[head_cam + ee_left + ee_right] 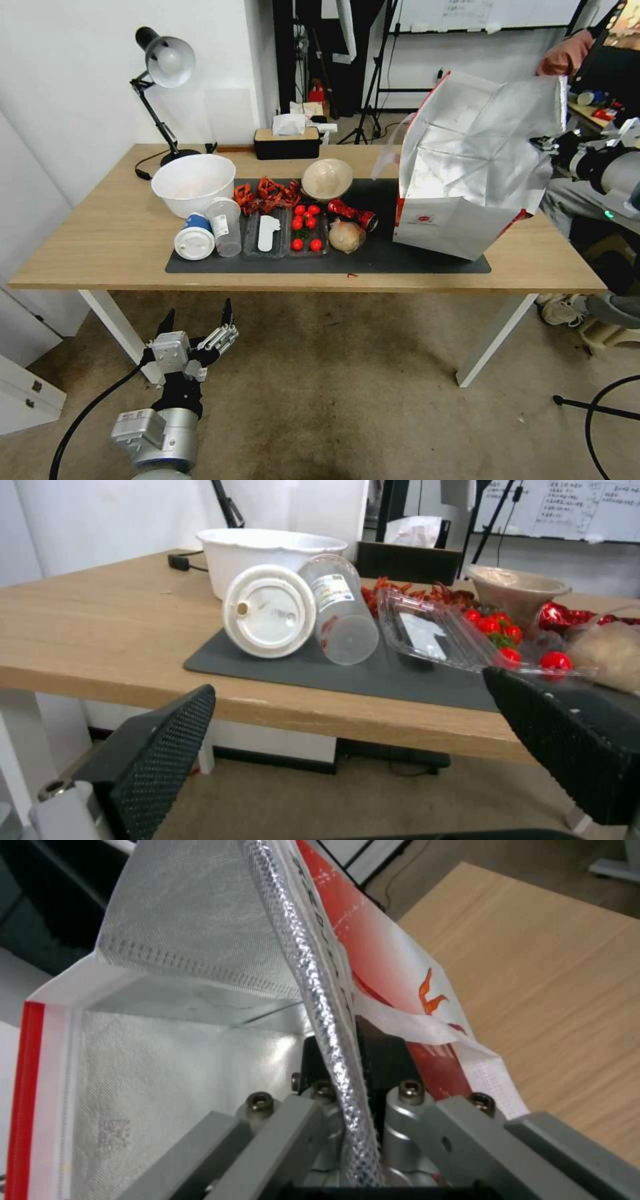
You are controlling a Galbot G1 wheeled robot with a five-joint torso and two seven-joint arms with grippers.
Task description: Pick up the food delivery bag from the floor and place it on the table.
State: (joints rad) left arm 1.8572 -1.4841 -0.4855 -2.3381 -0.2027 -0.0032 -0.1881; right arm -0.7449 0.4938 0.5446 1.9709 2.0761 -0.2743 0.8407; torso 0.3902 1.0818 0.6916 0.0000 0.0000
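Right gripper (347,1065) clamped on top rim of food delivery bag (467,173), fingers pinching the foil-lined wall. Bag tilted, base on dark grey mat (427,257) at right end of table (87,240); mouth open, crinkled silver lining, white front, small red logo. Left gripper (197,320) spread wide, empty, at about table height in front of table.

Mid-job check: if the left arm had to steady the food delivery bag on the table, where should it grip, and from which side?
Probably the upper rim of the food delivery bag on the wall facing the bowls, approached from the robot's left. The bag stands on the mat tilted, mouth open, so that thin foil-lined edge offers a pinchable lip. The right pincer is clamped on the opposite rim. The left pincer hangs open in front of the table.
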